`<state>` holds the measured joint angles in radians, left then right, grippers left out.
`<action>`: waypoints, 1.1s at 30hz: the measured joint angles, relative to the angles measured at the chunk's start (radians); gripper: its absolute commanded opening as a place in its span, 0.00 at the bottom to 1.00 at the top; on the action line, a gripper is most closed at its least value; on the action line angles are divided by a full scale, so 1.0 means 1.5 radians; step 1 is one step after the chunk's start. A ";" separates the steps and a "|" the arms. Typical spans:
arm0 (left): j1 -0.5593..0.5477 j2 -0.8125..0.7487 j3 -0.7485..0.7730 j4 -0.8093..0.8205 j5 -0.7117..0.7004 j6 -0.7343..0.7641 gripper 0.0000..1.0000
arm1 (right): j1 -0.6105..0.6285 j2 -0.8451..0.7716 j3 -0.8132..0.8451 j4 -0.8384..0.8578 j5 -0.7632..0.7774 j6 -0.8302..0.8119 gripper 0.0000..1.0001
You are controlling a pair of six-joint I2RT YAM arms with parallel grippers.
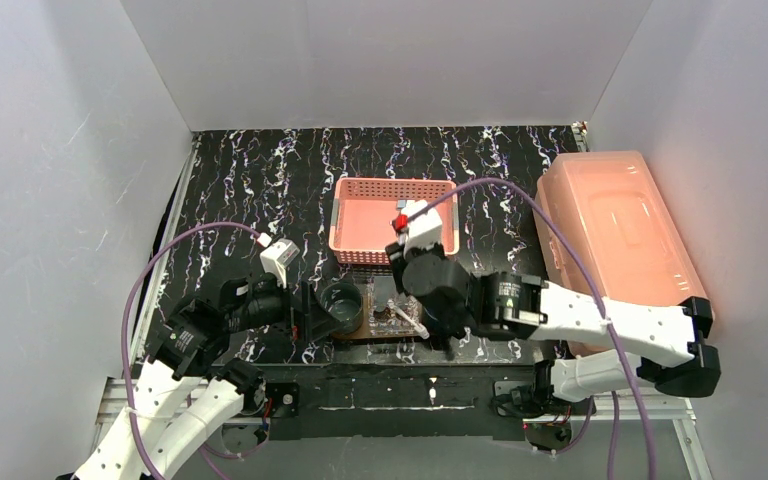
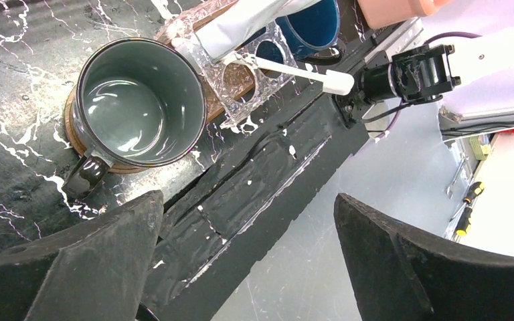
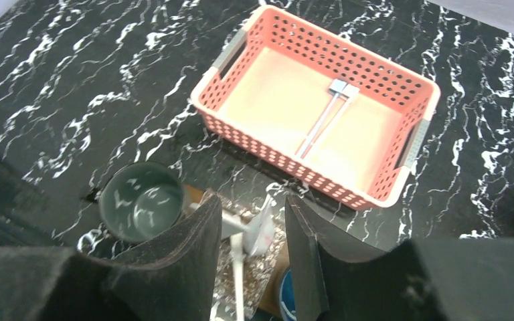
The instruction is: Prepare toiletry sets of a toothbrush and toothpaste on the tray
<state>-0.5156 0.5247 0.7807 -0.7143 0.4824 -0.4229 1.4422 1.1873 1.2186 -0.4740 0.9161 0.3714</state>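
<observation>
My right pincer (image 3: 250, 204) hangs over the tray (image 2: 71, 137), jaws parted, nothing gripped between them. Directly beneath the gap, a white toothbrush (image 2: 294, 69) and a pale tube (image 3: 262, 231) lie across the tray between a grey mug (image 2: 140, 100) and a blue mug (image 2: 311, 27). I judge the set is being picked up. It is best to close on the brush without nudging either mug. My left pincer (image 2: 246, 199) hovers near the grey mug, spread wide and empty.
</observation>
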 measured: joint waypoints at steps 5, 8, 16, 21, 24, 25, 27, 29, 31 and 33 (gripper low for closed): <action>0.000 0.000 -0.002 0.002 0.000 0.000 0.99 | -0.114 0.047 0.052 -0.024 -0.073 -0.012 0.48; 0.000 0.000 -0.002 0.002 0.001 0.000 0.99 | -0.184 0.078 0.068 -0.035 -0.121 -0.018 0.48; 0.000 0.000 -0.002 0.002 0.003 0.000 0.99 | -0.339 0.179 0.095 -0.047 -0.249 -0.024 0.48; 0.000 0.000 -0.002 0.002 0.002 0.000 0.99 | -0.404 0.238 0.099 -0.045 -0.313 -0.024 0.48; 0.000 0.000 -0.002 0.002 0.002 0.000 0.99 | -0.431 0.266 0.099 -0.034 -0.341 -0.024 0.48; 0.000 0.000 -0.002 0.002 0.002 0.000 0.99 | -0.439 0.276 0.099 -0.028 -0.348 -0.023 0.48; 0.000 0.000 -0.002 0.002 0.002 0.000 0.99 | -0.451 0.295 0.099 -0.018 -0.358 -0.023 0.48; 0.000 0.000 -0.002 0.002 0.002 0.000 0.99 | -0.462 0.317 0.099 -0.009 -0.367 -0.023 0.48; 0.000 0.000 -0.002 0.002 0.002 0.000 1.00 | -0.469 0.337 0.100 -0.002 -0.371 -0.022 0.48; 0.000 0.000 -0.002 0.002 0.002 0.000 0.99 | -0.476 0.361 0.105 0.005 -0.373 -0.022 0.48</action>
<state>-0.5156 0.5243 0.7784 -0.7113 0.4858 -0.4229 0.7277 1.7290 1.3754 -0.4671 0.3561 0.3382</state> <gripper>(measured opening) 0.994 0.479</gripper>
